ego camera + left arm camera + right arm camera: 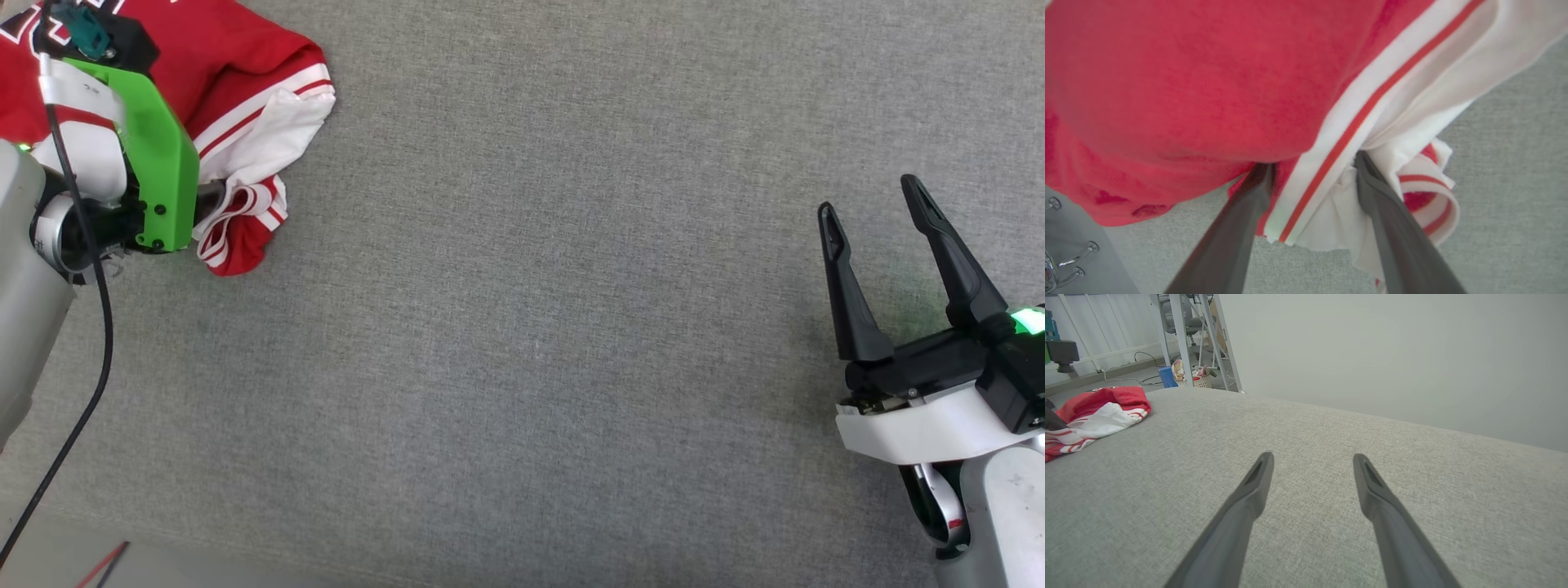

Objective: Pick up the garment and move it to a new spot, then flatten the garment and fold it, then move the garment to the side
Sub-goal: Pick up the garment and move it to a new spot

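You have a broad grey cloth-covered table (531, 327) to work on, and a long stretch of it lies open between the two arms. In the head view its near edge cuts across the bottom left corner, with paler floor beyond it. In the right wrist view its far edge runs from upper left down to the right. A pale wall (1392, 355) stands close behind that edge, and metal frame legs (1184, 339) and a basket (1202, 380) stand on the floor past the far left end. The garment (245, 90) lies bunched at the top left of the head view, close to that far left end. It shows a red body, a white sleeve and striped trim, and the picture's top and left edges cut it off. Your left gripper (1314, 163) is right at it, with its fingers (1229, 237) spread wide and their tips pressed against the crumpled cloth. One tip is against the red fabric and the other against the white sleeve, and the white band with its red stripe lies between them, not pinched. A black cable (98, 327) hangs beside that arm. Your right gripper (869, 196) is at the lower right, well apart from the garment, fingers wide and holding nothing, poised over bare cloth.
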